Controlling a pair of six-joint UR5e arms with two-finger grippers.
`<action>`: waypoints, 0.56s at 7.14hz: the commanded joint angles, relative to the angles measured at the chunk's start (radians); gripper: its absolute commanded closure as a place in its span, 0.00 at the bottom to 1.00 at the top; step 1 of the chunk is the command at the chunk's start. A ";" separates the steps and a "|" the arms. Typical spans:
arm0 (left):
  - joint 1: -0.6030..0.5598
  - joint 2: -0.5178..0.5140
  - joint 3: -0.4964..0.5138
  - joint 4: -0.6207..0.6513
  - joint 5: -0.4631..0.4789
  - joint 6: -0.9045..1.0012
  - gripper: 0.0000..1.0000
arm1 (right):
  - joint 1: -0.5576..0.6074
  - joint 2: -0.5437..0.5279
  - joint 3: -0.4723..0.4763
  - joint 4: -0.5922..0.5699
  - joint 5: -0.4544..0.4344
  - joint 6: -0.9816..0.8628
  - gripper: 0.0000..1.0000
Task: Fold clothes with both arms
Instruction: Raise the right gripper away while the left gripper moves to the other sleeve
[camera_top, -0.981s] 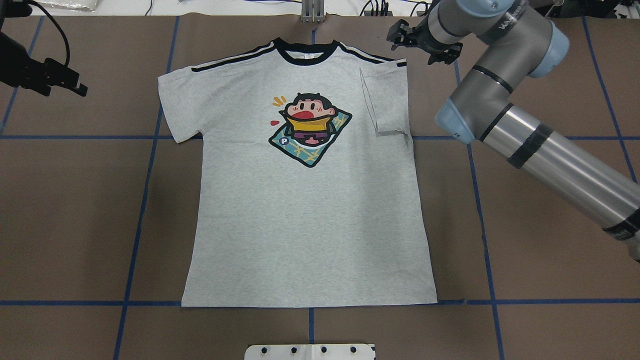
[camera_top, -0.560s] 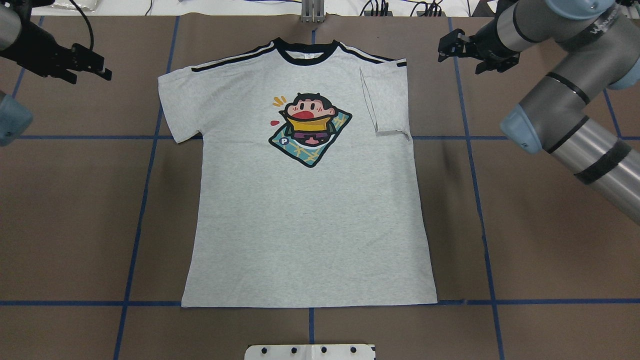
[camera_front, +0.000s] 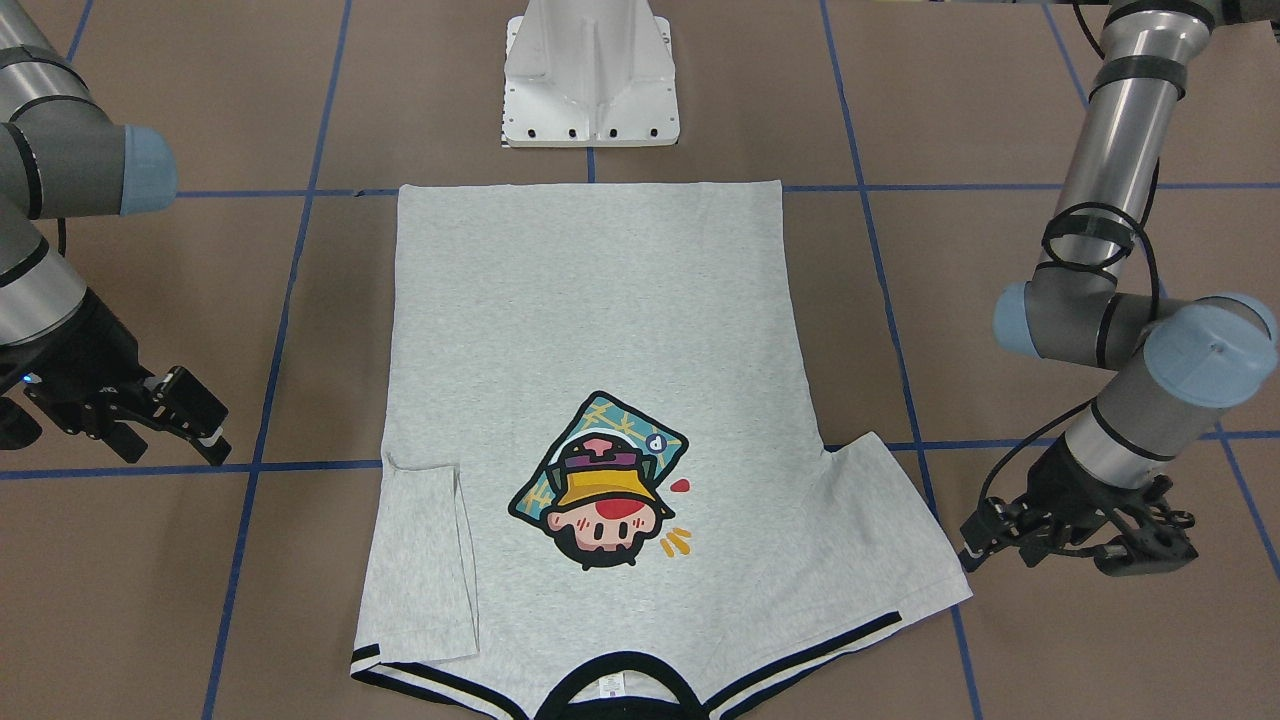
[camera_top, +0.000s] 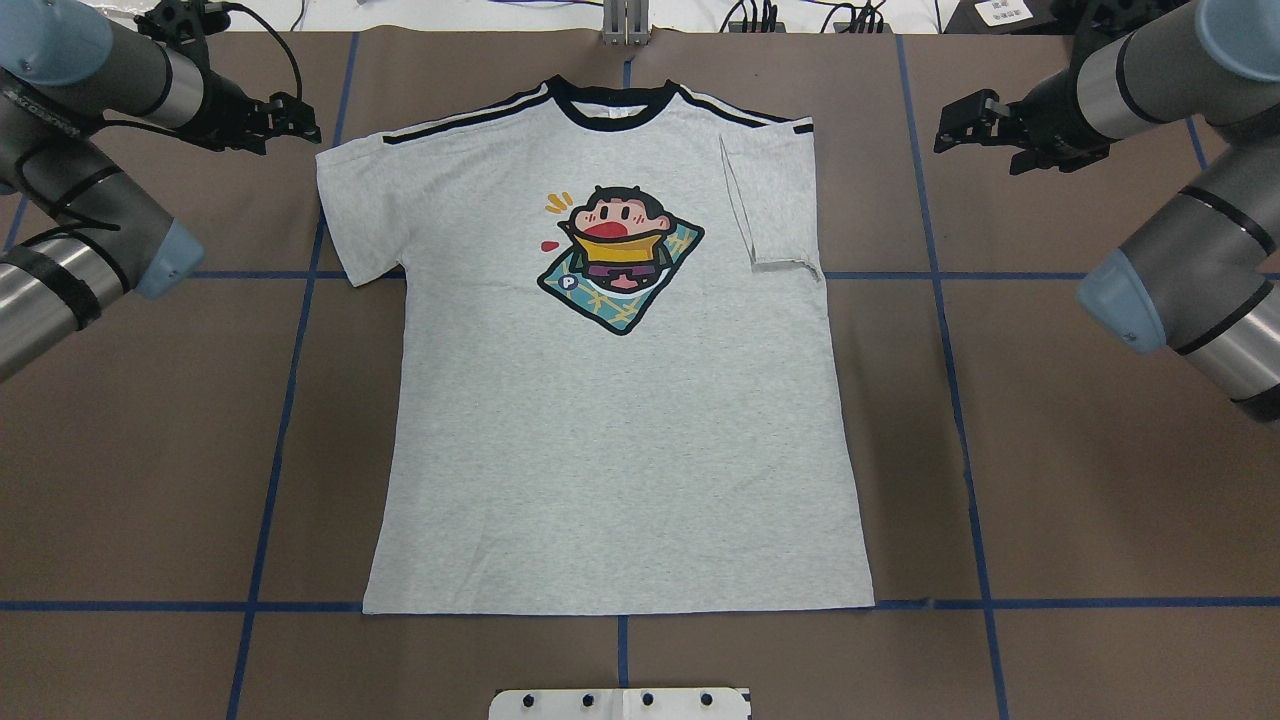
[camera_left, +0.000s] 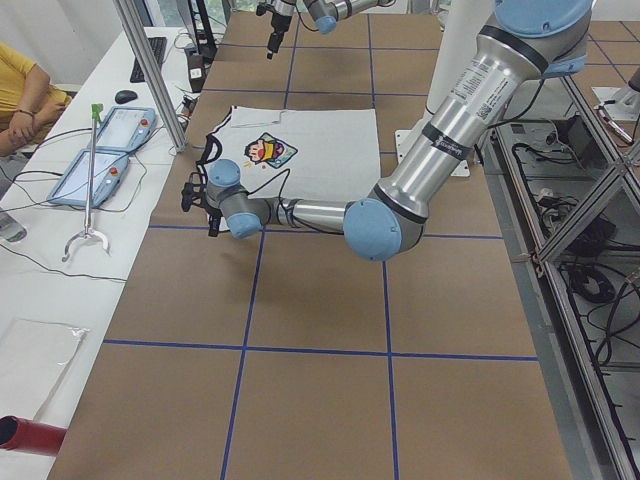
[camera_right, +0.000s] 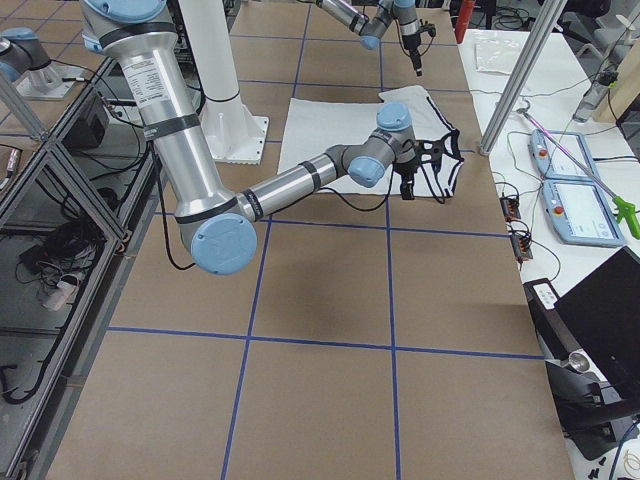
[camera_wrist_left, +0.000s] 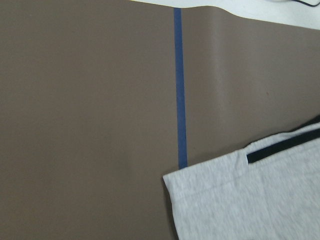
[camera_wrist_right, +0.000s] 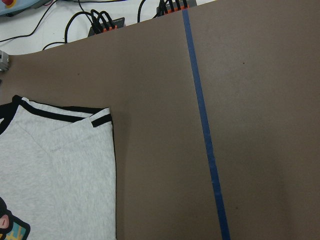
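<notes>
The light grey T-shirt (camera_top: 620, 450) lies flat, print side up, collar at the far edge; it also shows in the front view (camera_front: 590, 320). Its sleeve on my right side is folded in over the body (camera_top: 775, 205); the other sleeve (camera_top: 350, 210) lies spread out. My left gripper (camera_top: 305, 120) hovers just beyond that spread sleeve's shoulder corner, looks open and holds nothing; it shows in the front view (camera_front: 972, 548). My right gripper (camera_top: 950, 125) is off to the right of the folded shoulder, apart from the cloth, looks open and empty (camera_front: 205, 425). Each wrist view shows a shoulder corner (camera_wrist_left: 250, 205) (camera_wrist_right: 50, 165).
The brown table cover carries a grid of blue tape lines (camera_top: 950, 400). The white pedestal (camera_front: 590, 80) stands at the near edge behind the hem. Cables and plugs (camera_top: 760, 15) run along the far edge. A side bench holds pendants (camera_left: 100, 150).
My left arm has swung in from the far left to the spread sleeve's shoulder corner. My right gripper has moved right, away from the folded shoulder. The shirt has not moved.
</notes>
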 joint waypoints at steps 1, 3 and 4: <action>0.021 -0.041 0.073 -0.036 0.022 -0.009 0.40 | -0.001 -0.006 0.003 -0.001 -0.005 -0.034 0.01; 0.050 -0.076 0.130 -0.054 0.062 -0.009 0.51 | -0.001 -0.004 -0.004 -0.001 -0.006 -0.036 0.01; 0.052 -0.076 0.133 -0.056 0.063 -0.006 0.56 | -0.001 -0.004 -0.002 -0.001 -0.006 -0.034 0.01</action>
